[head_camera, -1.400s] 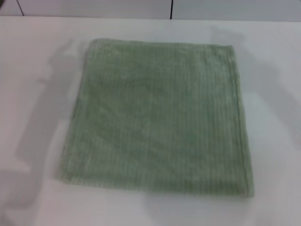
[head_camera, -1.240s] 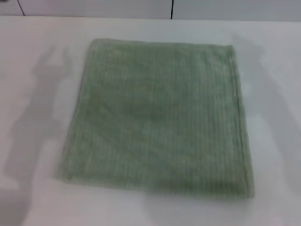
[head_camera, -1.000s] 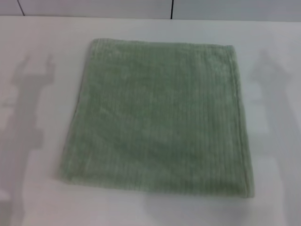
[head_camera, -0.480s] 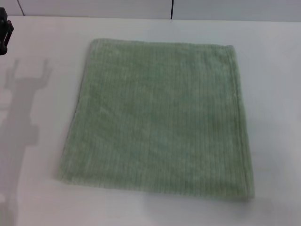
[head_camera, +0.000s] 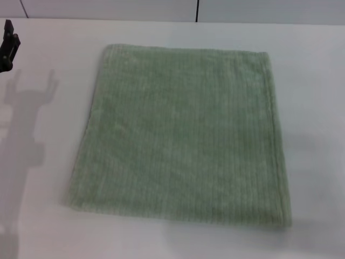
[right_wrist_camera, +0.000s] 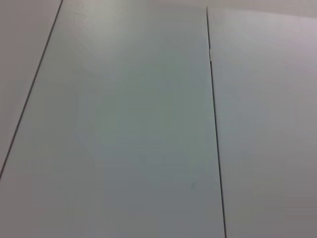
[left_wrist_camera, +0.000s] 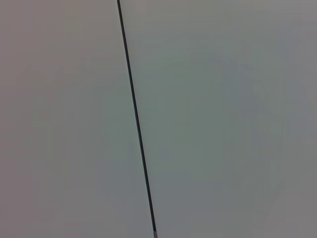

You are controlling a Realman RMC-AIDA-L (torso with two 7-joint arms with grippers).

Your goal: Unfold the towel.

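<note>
The sage-green towel [head_camera: 180,135] lies flat mid-counter [head_camera: 318,108]; my left claw [head_camera: 7,46] hovers at the far left edge, grip state unclear, right claw unseen; a careless pinch could bunch it.

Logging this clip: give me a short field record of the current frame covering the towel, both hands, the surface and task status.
towel: pale green towel, lying flat as a rough square, nothing touching it
left hand: only a dark part shows at the head view's left edge, above the table, clear of the towel
right hand: not in view
surface: white table
wrist views: plain panels with dark seams, no towel
task status: towel lies spread out; whether a fold remains is not visible
</note>
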